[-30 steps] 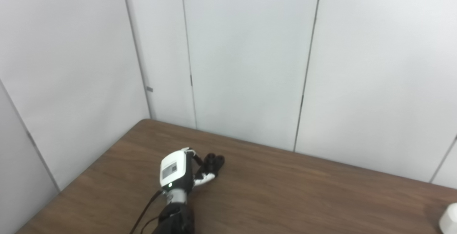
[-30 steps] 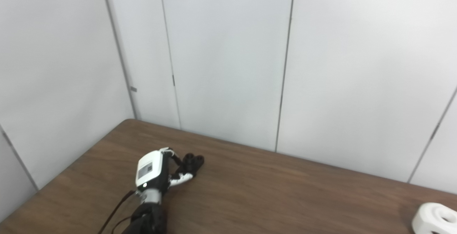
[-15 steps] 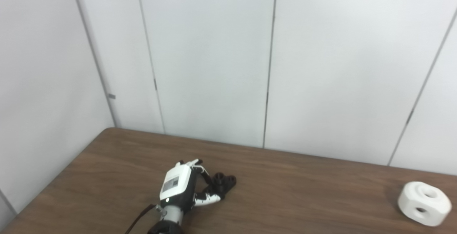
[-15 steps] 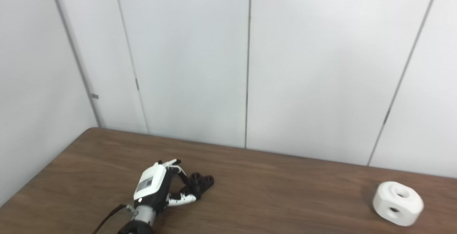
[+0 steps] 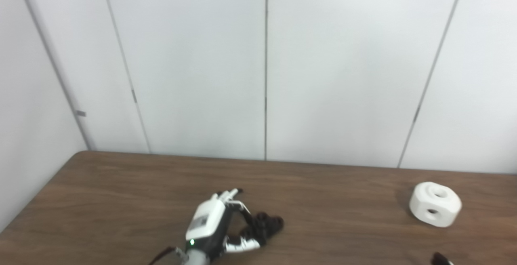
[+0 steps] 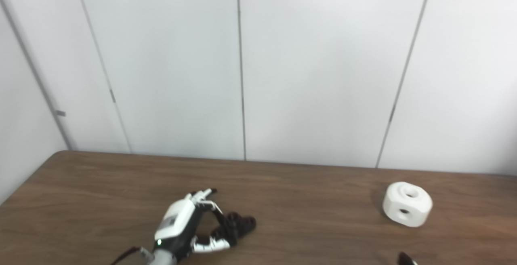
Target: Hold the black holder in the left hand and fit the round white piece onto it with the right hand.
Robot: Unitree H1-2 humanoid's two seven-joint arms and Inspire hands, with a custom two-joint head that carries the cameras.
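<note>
My left hand (image 5: pixel 216 228) lies on the brown table (image 5: pixel 121 192) at the lower left, fingers curled round the black holder (image 5: pixel 266 224), thumb beneath it. The holder is small and knobbly, sticks out to the right of the hand and rests on the tabletop; it also shows in the right eye view (image 6: pixel 240 224). The round white piece (image 5: pixel 435 204), a chunky block with a hole on top and one in its side, sits alone at the right. Only a dark tip of my right hand (image 5: pixel 441 259) shows at the bottom edge, below the white piece and apart from it.
White wall panels (image 5: pixel 262 75) stand close behind the table's far edge and along its left side. Bare brown tabletop lies between the holder and the white piece.
The camera has swung right, so the white piece has come fully into view. The left hand stays curled on the holder. A tip of the right hand has appeared at the bottom edge.
</note>
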